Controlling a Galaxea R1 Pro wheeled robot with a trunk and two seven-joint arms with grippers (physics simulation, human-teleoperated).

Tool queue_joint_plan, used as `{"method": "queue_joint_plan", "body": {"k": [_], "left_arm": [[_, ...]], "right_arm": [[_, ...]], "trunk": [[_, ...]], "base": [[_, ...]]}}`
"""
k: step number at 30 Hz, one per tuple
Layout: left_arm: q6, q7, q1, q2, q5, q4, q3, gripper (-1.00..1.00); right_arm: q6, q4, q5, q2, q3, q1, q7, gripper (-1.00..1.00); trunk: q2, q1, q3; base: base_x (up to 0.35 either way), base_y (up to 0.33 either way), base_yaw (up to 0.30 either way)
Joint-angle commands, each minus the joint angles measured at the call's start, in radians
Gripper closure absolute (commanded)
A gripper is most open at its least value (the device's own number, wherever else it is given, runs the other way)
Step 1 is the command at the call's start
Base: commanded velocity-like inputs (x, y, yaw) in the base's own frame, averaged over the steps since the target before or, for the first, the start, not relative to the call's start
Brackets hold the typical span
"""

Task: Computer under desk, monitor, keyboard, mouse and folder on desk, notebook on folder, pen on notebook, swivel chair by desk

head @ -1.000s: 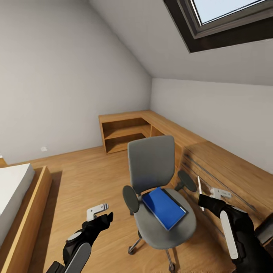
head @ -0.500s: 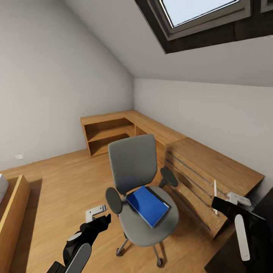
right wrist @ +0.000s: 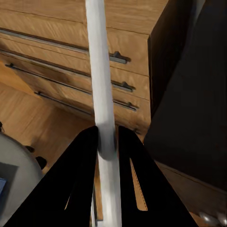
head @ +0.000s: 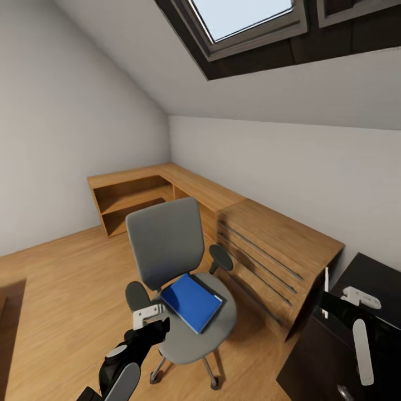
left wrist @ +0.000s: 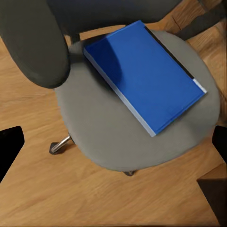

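1. We are looking across an attic bedroom with a wooden floor (head: 67, 278), a sloping ceiling and a skylight (head: 245, 16) overhead.
2. The swivel chair (head: 167, 245) is standing on the floor, just beside the wooden drawer unit (head: 273, 250), with its grey backrest toward the far corner of the room.
3. The blue folder (head: 191, 301) is lying flat on the chair's seat, toward the seat's rear edge and skewed to it; in the left wrist view the folder (left wrist: 144, 80) is covering the part of the seat nearest the backrest, with one corner close to the seat's rim.
4. Our left gripper (head: 149, 320) is hovering low, just beside the chair's armrest (head: 135, 295), clear of the folder. Its jaws are standing wide apart with nothing between them, the dark fingertips (left wrist: 9, 142) sitting at the far edges of the wrist view.
5. Our right gripper (head: 334, 301) is hanging over the edge of a dark surface (head: 367, 273) beside the drawer unit, its jaws clamped on the white pen (head: 326, 285).
6. In the right wrist view the pen (right wrist: 101, 85) is standing between the two dark fingers (right wrist: 80, 179), pointing out past them toward the drawer fronts (right wrist: 56, 52).
7. A low wooden shelf unit (head: 133, 197) is running along the far walls into the corner.
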Motion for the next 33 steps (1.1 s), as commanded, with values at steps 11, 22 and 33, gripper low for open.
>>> {"method": "queue_joint_plan", "body": {"k": [11,22,33], "left_arm": [[0.001,0.007,-0.001,0.001,0.009,-0.002,-0.008,-1.0],[0.001,0.006,-0.001,0.001,0.011,0.0,-0.033,-1.0],[0.004,0.002,-0.001,0.001,0.012,0.0,-0.049,-1.0]], "right_arm": [[-0.002,0.011,-0.007,-0.001,0.001,-0.001,0.002,1.0],[-0.014,0.045,0.001,-0.003,0.011,-0.001,-0.002,1.0],[-0.075,0.326,0.131,-0.008,0.015,-0.044,-0.009,1.0]], "trunk": [[-0.001,0.0,-0.001],[-0.001,0.0,-0.001],[-0.001,0.0,-0.001]], "base": [[0.0,-0.149,-0.183],[0.006,-0.241,-0.004],[0.017,-0.01,0.0]]}}
